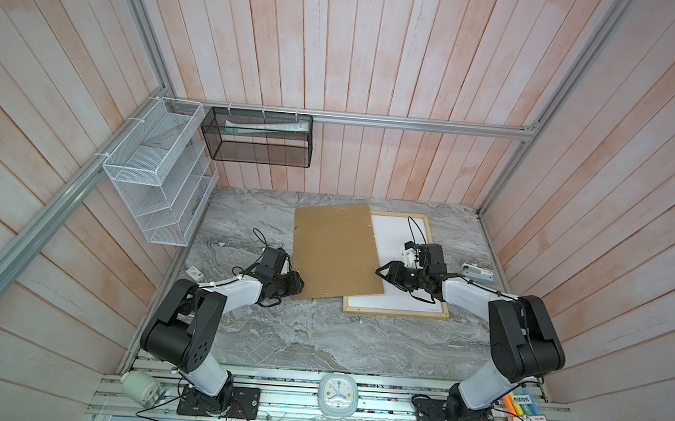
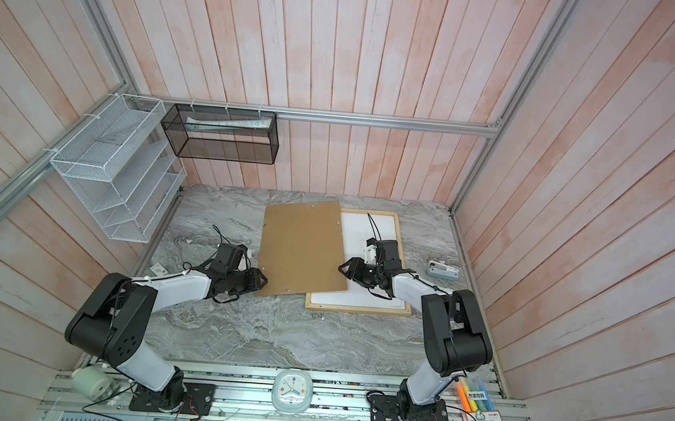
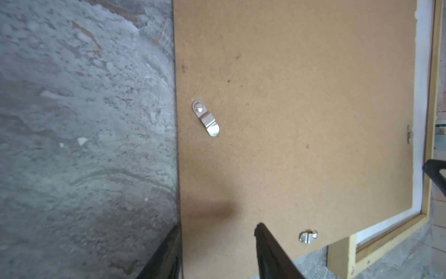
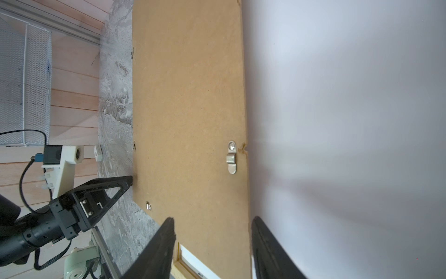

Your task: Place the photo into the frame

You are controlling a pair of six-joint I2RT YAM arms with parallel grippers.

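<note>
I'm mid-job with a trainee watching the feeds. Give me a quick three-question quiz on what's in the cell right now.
1. True or false: the brown backing board lies squarely inside the wooden frame.
2. The clock stands: A) on the metal rail at the near edge of the table; B) on the backing board; C) inside the frame.
3. Fill in: in the wrist views, the left gripper and the right gripper both have their jaws ____.

Key:
1. False. In both top views it lies skewed, covering the frame's left part and overhanging onto the table.
2. A.
3. Open.
</note>
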